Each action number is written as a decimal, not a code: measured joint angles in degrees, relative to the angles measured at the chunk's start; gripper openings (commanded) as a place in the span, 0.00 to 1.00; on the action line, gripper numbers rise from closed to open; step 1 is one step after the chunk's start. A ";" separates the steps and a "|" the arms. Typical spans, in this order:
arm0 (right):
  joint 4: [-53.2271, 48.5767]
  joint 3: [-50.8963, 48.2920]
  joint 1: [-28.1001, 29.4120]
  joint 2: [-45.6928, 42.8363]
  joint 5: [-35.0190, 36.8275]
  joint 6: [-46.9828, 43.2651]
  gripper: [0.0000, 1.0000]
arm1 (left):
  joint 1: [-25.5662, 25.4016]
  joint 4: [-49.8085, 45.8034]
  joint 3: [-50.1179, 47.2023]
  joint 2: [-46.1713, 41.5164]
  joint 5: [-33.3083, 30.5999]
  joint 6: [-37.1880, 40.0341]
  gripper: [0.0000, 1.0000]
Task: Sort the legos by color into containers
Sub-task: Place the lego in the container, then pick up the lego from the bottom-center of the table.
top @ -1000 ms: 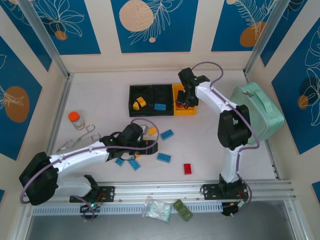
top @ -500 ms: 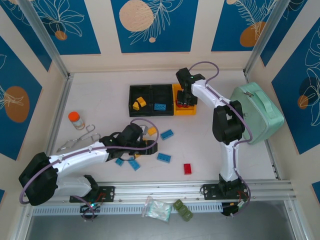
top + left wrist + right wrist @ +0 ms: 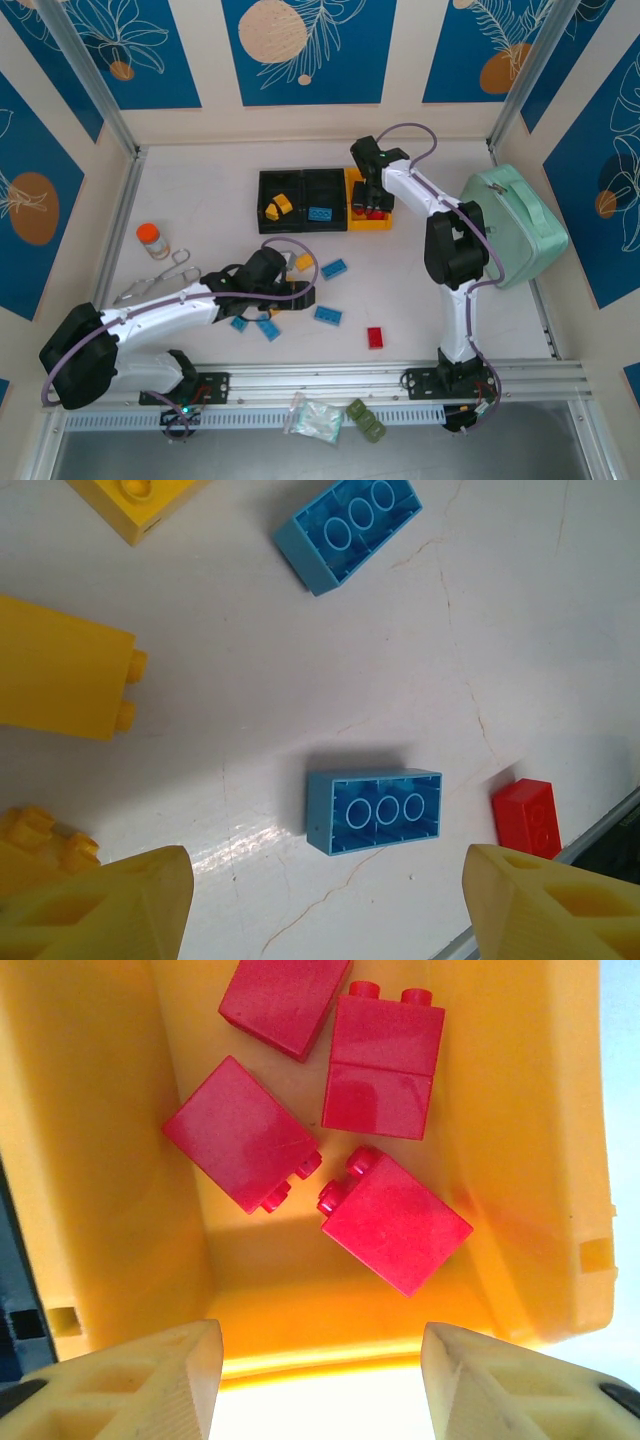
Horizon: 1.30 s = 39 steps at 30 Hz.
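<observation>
Over yellow bin [image 3: 100, 1110], right gripper [image 3: 318, 1375] just spread, empty (four red legos [image 3: 395, 1220] inside, drop looks done); left gripper [image 3: 325, 900] spread above blue lego [image 3: 374, 811].

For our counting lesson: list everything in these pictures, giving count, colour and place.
bins: three, two black, one yellow, far middle
red bricks: four in yellow bin, one loose
blue bricks: one in middle bin, at least four loose
yellow bricks: some in left bin, several loose
jar: one, orange-capped, left
tongs: one, metal, beside jar
case: one, mint-green, right
bag, green lump: one each, front rail
left tool: open, over blue brick
right tool: open, over yellow bin
</observation>
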 measured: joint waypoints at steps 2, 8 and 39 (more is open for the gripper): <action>0.07 -0.94 0.35 -1.07 0.11 0.00 0.55 | 0.00 0.00 -0.02 0.00 0.00 0.00 0.71; 0.61 -6.67 1.77 -8.35 -0.13 0.04 0.56 | 0.00 0.00 -0.04 0.00 0.02 0.00 0.71; -3.28 -54.60 23.80 -43.25 -9.88 18.43 0.61 | -0.07 -5.66 -4.85 -3.85 6.14 1.07 0.72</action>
